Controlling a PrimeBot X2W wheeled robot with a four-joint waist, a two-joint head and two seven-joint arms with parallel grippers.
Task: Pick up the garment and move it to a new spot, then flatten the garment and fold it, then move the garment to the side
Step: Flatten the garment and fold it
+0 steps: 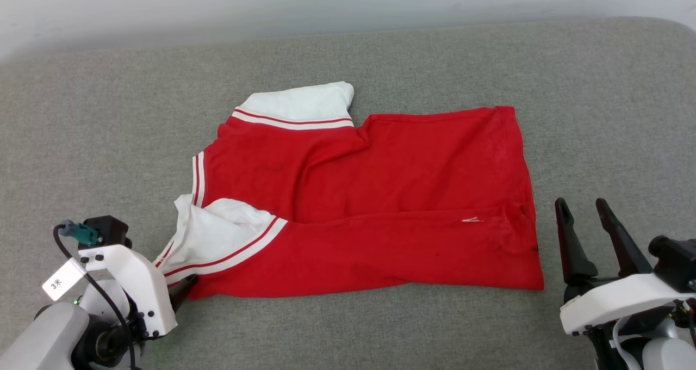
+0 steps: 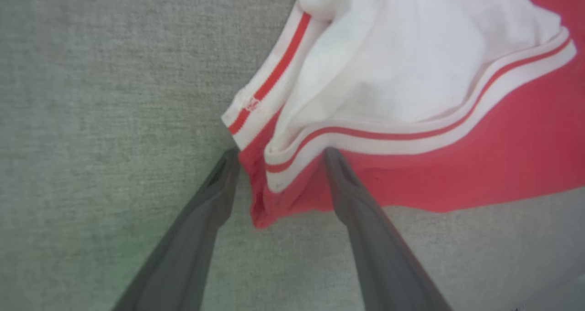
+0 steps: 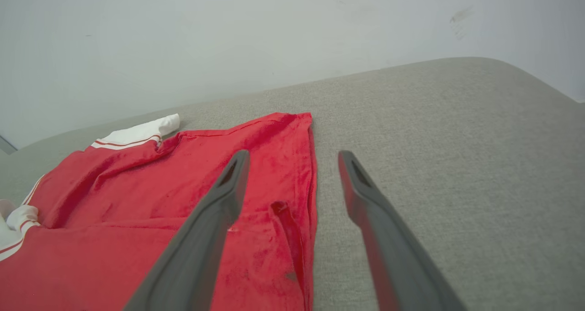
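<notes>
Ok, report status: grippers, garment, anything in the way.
Left gripper open, astride near-left corner of garment. Right gripper open, empty, off its right edge. Garment spread on grey cushion, near sleeve rumpled. No obstruction seen.

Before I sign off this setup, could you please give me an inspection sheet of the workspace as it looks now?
Surface: grey fabric, smooth.
Job's things: red shirt spread out, near white sleeve rumpled.
Clutter: nothing seen.
Grippers: left gripper open, astride the shirt's near-left corner; right gripper open, beside the right hem, not gripping it.
Cables: black cable with white tag at left wrist.
Surroundings: pale wall behind.
</notes>
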